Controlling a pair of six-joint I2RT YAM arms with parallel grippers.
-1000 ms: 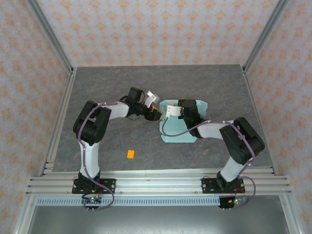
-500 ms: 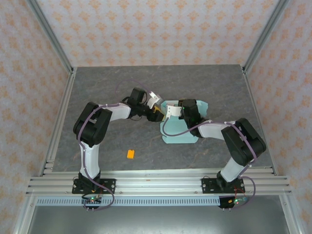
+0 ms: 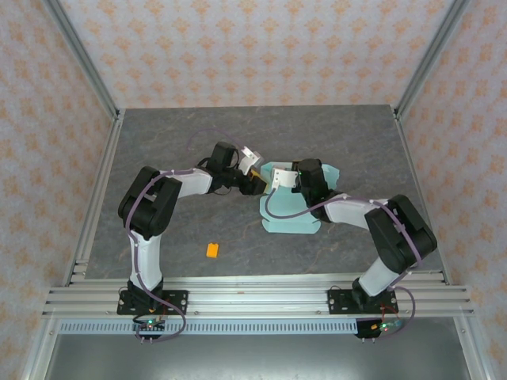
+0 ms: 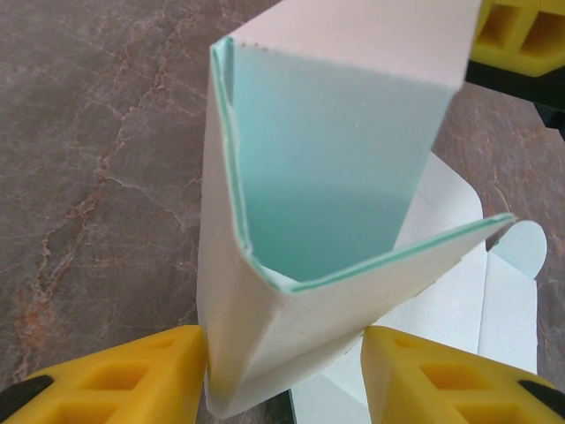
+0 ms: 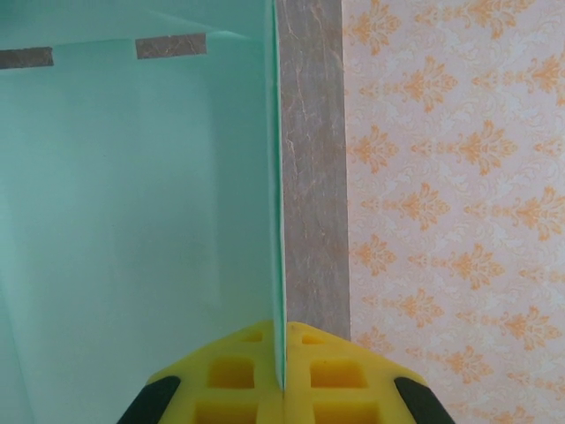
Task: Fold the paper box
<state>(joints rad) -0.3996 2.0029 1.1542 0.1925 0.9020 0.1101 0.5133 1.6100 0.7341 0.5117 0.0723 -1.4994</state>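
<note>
Top view: the paper box sits on the table, half-formed. Left wrist cam: my left gripper straddles a raised folded corner, jaws about half-wide; can't tell if they're actually pinching. Right wrist cam: my right gripper is clamped tight on 1 upright wall. Mid-fold, I reckon; next that corner needs squeezing square without crumpling.
</note>
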